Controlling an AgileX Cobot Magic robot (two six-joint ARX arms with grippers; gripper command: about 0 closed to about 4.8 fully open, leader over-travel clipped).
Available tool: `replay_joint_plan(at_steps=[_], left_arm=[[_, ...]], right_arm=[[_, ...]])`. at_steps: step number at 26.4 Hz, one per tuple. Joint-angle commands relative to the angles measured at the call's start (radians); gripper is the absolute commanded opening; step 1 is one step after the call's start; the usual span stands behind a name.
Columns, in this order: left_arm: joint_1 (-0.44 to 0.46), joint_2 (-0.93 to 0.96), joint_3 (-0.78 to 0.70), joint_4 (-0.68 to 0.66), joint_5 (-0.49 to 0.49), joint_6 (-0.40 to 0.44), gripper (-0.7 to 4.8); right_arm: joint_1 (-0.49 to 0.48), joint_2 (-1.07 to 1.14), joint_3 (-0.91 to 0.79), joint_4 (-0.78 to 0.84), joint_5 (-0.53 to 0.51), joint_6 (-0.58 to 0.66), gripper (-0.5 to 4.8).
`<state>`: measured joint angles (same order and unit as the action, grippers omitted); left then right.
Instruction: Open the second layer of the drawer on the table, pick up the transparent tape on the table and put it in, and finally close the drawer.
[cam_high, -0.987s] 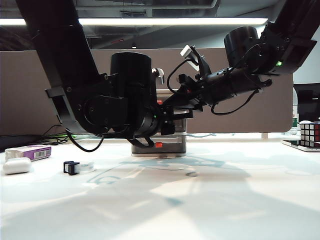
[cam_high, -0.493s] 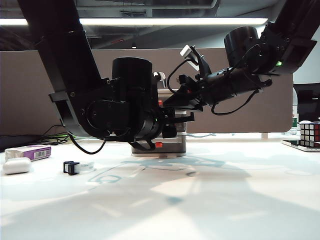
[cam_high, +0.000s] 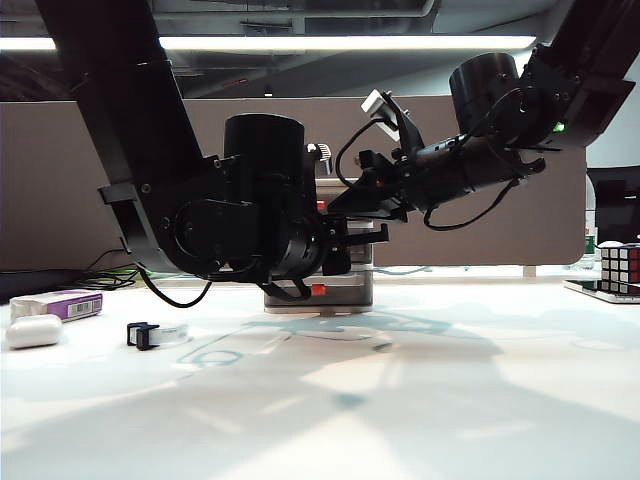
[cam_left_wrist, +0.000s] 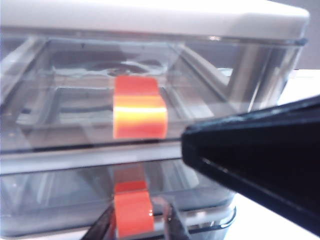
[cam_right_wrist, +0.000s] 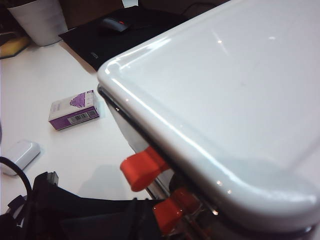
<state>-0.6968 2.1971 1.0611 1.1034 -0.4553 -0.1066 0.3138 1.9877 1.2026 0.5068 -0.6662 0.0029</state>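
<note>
The drawer (cam_high: 350, 292) stands at mid-table, mostly hidden behind the arms. Close up, its top tier carries a red tab (cam_left_wrist: 139, 107). Below it, the second layer (cam_left_wrist: 60, 192) has its own red tab (cam_left_wrist: 132, 220). My left gripper (cam_left_wrist: 137, 229) straddles that lower tab, one finger touching it and the other a sliver away. From the outside, the left gripper (cam_high: 350, 245) is at the drawer front. My right gripper (cam_high: 345, 203) reaches in front of the unit; its jaws are lost in darkness. The transparent tape (cam_high: 152, 335) lies at the left on the table (cam_high: 420, 400).
A white rounded case (cam_high: 33, 331) and a purple-and-white box (cam_high: 62, 303) lie at the far left, beyond the tape. A Rubik's cube (cam_high: 620, 268) sits at the far right. A black part of the right arm (cam_left_wrist: 260, 165) crosses close beside the drawer front.
The left arm has crept slightly toward the drawer. The right arm has stayed still, and the tape has not moved.
</note>
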Motion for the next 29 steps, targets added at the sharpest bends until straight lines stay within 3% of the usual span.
replay_joint_plan(at_steps=[1,5,22,29], left_arm=[[0.002,-0.002,0.009,0.014,0.004,0.003,0.49],[0.002,-0.002,0.009,0.013,0.003,0.003,-0.04],[-0.003,-0.003,0.002,-0.034,-0.018,0.002,-0.06],[-0.027,-0.063,-0.093,-0.025,-0.015,-0.032,-0.06]], right_arm=[[0.000,-0.003,0.003,0.014,-0.005,-0.005,-0.05],[0.000,-0.003,0.003,0.013,-0.004,-0.006,-0.05],[0.000,-0.003,0.005,0.030,0.018,-0.008,-0.05],[0.001,-0.003,0.005,0.051,0.044,-0.007,-0.05]])
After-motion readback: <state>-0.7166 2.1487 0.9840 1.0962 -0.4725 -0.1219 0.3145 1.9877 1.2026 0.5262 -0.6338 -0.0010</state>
